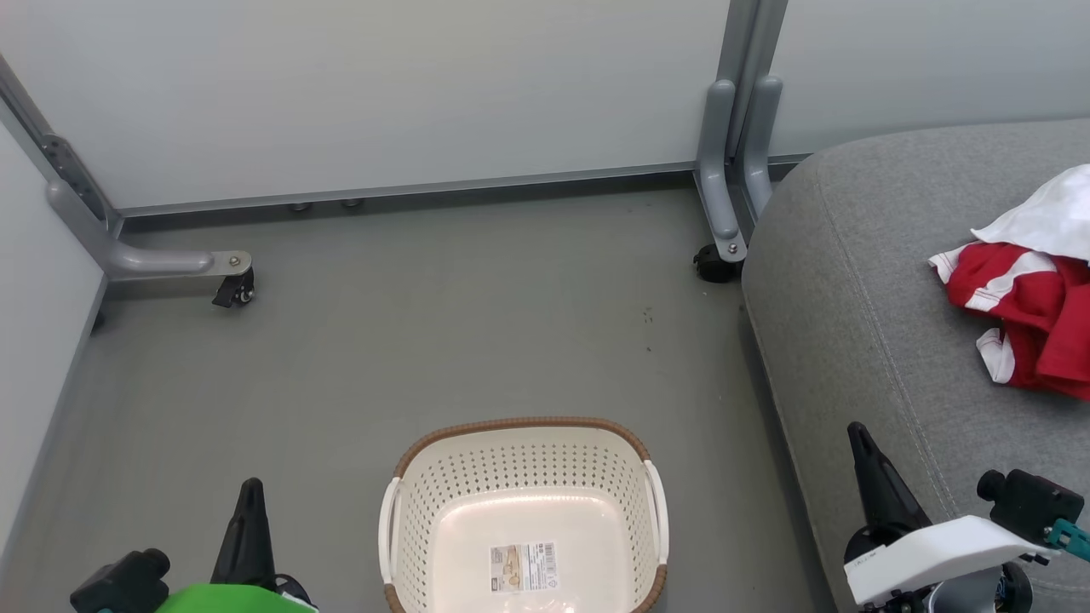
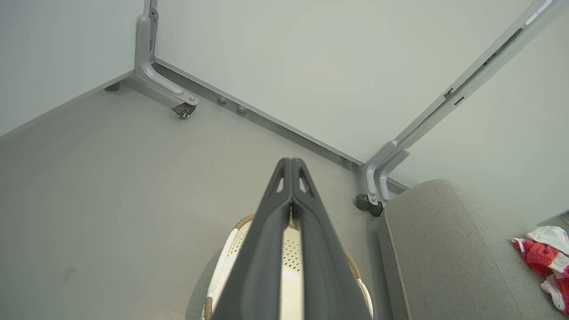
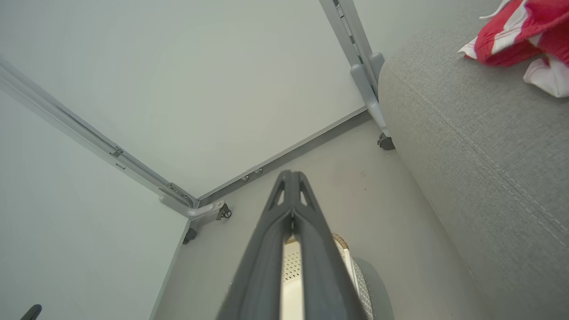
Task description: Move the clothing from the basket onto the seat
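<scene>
Basket [image 1: 521,423]: empty, I reckon job's done.
Clothing [image 1: 1035,315]: on seat [image 1: 851,298].
L end effector [image 1: 250,495]: clenched, empty.
R end effector [image 1: 860,441]: same.
Next: I'd park arms.

We saw the basket [image 1: 511,464] as smooth, faintly glossy cream plastic with a brown woven-look rim [image 1: 519,422] and a paper label [image 1: 523,567] inside. Right of the basket, the seat [image 1: 860,323] was matt grey woven cloth and the clothing [image 1: 1035,315] soft fabric. Beyond the basket, the floor [image 1: 383,340] looked matt and the frame [image 1: 719,170] smooth grey metal.
</scene>
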{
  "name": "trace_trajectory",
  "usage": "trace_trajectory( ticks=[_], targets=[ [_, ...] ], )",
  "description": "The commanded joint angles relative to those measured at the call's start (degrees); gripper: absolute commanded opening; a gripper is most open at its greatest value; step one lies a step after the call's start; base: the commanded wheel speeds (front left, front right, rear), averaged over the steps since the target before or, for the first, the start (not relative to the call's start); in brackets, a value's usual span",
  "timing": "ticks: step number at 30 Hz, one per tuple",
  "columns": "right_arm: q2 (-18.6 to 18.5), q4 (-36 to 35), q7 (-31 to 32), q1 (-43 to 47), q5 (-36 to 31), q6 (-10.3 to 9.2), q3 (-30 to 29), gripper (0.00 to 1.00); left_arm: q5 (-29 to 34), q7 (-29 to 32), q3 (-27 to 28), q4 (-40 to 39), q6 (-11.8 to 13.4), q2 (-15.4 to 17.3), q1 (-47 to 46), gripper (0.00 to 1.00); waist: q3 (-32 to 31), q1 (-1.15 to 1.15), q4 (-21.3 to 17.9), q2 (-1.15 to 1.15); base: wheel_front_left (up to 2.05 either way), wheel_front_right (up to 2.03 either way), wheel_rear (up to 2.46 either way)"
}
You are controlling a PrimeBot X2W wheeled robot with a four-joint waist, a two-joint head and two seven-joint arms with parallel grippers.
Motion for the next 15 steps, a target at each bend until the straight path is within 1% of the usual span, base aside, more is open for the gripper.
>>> trace_trajectory(
  ticks=[1, 15],
  targets=[
    [-0.3, -0.2, 0.2, -1.8, 2.4, 0.01, -0.3, 0.00, -2.4, 0.4, 0.6, -0.6, -0.3, 0.0, -1.8, 0.00, 0.0, 0.00, 0.0, 0.00, 0.00, 0.00, 0.00],
    [-0.7, 2.2, 1.3, -4.0, 14.1, 0.01, -1.0, 0.00, -13.5, 3.3, 1.8, 0.2, -0.9, -0.2, -3.8, 0.00, 0.0, 0.00, 0.0, 0.00, 0.00, 0.00, 0.00]
  ],
)
